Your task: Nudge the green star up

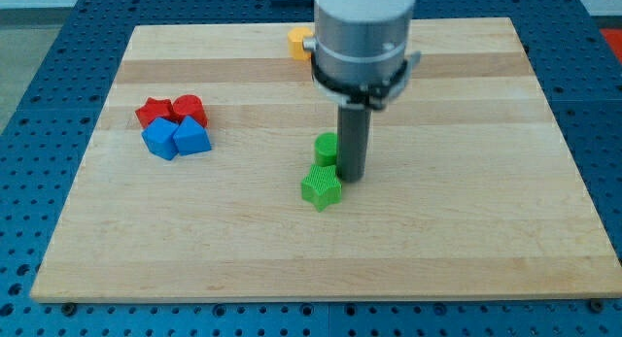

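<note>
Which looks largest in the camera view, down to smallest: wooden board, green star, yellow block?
1. Wooden board, by far.
2. Green star.
3. Yellow block, but the arm hides part of it and it lies farther away, so its rank is unsure.

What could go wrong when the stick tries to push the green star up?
My tip sits at the green star's upper right, not below it, so pushing from here could slide the star down or sideways.

Another green block sits just above the star, so a push up would probably bump it along too.

The arm also hides part of that block and the yellow block at the view's top.
</note>
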Controlling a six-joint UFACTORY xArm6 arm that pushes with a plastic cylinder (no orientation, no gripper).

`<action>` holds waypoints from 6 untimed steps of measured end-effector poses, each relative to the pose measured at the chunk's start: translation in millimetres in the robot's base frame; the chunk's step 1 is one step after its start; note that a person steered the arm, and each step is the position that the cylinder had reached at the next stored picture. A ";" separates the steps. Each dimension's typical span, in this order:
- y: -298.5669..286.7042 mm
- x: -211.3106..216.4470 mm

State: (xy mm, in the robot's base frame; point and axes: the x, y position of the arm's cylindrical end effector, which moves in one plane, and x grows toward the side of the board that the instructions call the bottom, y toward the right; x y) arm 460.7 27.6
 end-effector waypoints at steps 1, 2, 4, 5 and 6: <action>-1.0 -53.3; 0.2 -74.5; 27.3 73.6; 19.6 92.8; 2.9 93.4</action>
